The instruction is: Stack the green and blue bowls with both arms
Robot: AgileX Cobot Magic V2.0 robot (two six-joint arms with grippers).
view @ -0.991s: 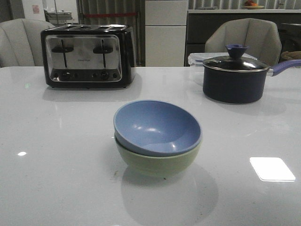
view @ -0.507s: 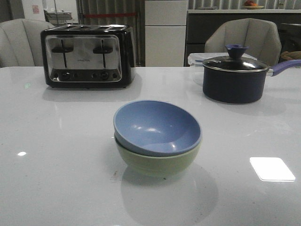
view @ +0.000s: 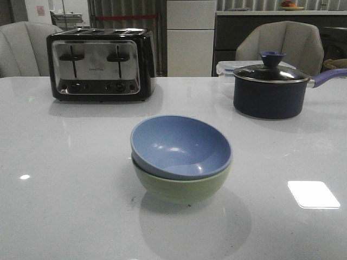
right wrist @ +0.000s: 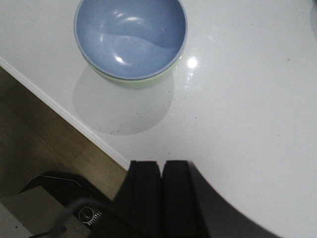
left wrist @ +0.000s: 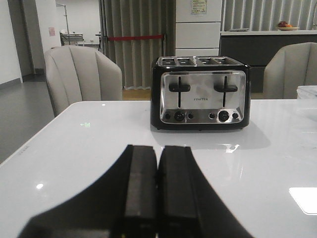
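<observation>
We see a white table [view: 65,206] with a toaster [view: 100,64] at its far left and a lidded pot [view: 269,89] at its far right. Near the middle, the blue bowl [view: 179,143] sits nested inside the green bowl [view: 181,187], slightly tilted. Our left gripper [left wrist: 157,198] has its fingers pressed together, empty; our right gripper [right wrist: 161,191] likewise, away from the bowls.

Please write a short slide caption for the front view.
Blue bowl nested inside green bowl on white table, toaster and lidded pot behind.
</observation>
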